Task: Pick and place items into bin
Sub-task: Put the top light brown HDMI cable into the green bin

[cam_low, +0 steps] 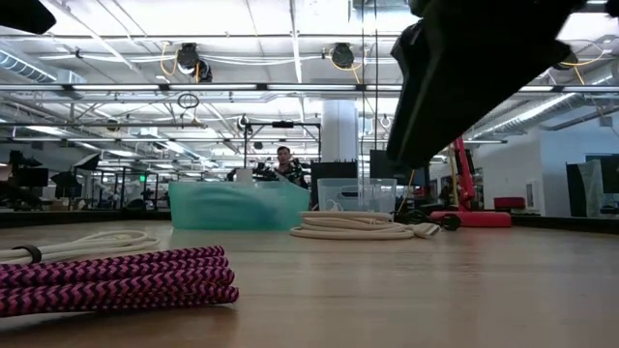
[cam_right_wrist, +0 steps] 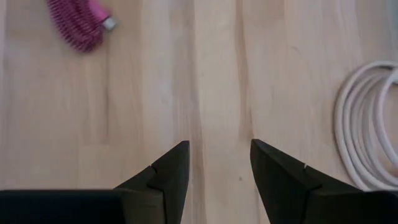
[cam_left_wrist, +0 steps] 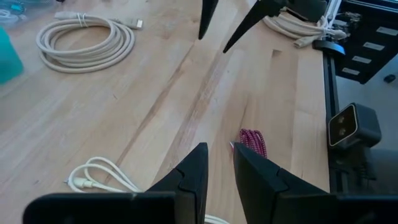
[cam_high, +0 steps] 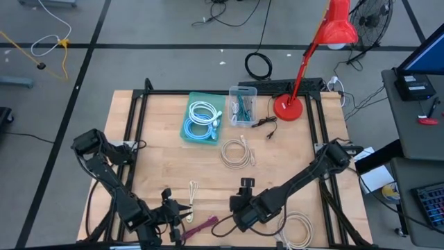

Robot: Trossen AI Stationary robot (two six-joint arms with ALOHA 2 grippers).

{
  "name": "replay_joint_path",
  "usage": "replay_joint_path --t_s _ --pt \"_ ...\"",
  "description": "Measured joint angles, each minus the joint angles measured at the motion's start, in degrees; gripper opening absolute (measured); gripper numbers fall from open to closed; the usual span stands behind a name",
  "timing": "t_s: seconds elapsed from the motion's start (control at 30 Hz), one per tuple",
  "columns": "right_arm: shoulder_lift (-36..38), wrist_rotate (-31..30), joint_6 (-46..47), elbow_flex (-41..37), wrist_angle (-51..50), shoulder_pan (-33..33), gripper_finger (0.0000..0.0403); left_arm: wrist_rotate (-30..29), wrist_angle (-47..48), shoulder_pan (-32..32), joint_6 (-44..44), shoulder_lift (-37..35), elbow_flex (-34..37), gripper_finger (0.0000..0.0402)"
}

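A maroon bundled cord (cam_high: 205,224) (cam_left_wrist: 254,142) (cam_right_wrist: 78,25) lies flat near the table's front edge, between my two grippers. My left gripper (cam_left_wrist: 221,163) (cam_high: 184,217) stands just left of it, open by a narrow gap and holding nothing. My right gripper (cam_right_wrist: 214,163) (cam_high: 234,221) hovers open over bare wood to the cord's right. A white coil (cam_high: 298,229) (cam_right_wrist: 367,137) lies at the front right, a small cream cord (cam_high: 192,191) (cam_left_wrist: 99,177) at the front left, and a beige coil (cam_high: 238,153) (cam_left_wrist: 84,40) mid-table. A light blue coil (cam_high: 201,118) rests in the teal bin (cam_high: 187,132).
A clear container (cam_high: 243,105) holding small teal cords stands to the right of the bin. A red lamp (cam_high: 288,107) with its black cord (cam_high: 267,125) stands at the back right. A black frame (cam_high: 135,139) borders the table. The wood between the coils is bare.
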State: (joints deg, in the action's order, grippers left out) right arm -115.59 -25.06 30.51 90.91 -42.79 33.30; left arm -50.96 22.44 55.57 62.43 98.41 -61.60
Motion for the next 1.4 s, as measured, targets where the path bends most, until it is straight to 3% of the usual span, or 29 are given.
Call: replay_joint_path --t_s 0.27,0.47,0.77,1.03,1.4 --pt "0.44 -9.25 -3.60 0.00 -0.33 -2.82 0.0156 0.00 0.00 0.04 -0.38 0.00 0.00 0.0081" --pt "2.84 -7.12 -8.55 0.00 0.26 -8.42 0.0137 0.00 0.00 0.04 -0.44 0.00 0.00 0.0081" --pt "6.64 8.25 -19.42 0.00 1.51 -17.69 0.0137 -0.04 -0.02 0.81 -0.81 0.00 0.00 0.0081" --pt "7.31 13.32 -24.07 -0.70 1.83 -25.05 0.0157 -0.11 0.02 0.85 -0.83 -0.01 -0.01 0.0081" --pt "7.17 24.08 -23.13 -10.89 9.75 -32.61 0.0189 -0.11 0.02 1.14 -1.10 -0.02 0.00 0.0081"
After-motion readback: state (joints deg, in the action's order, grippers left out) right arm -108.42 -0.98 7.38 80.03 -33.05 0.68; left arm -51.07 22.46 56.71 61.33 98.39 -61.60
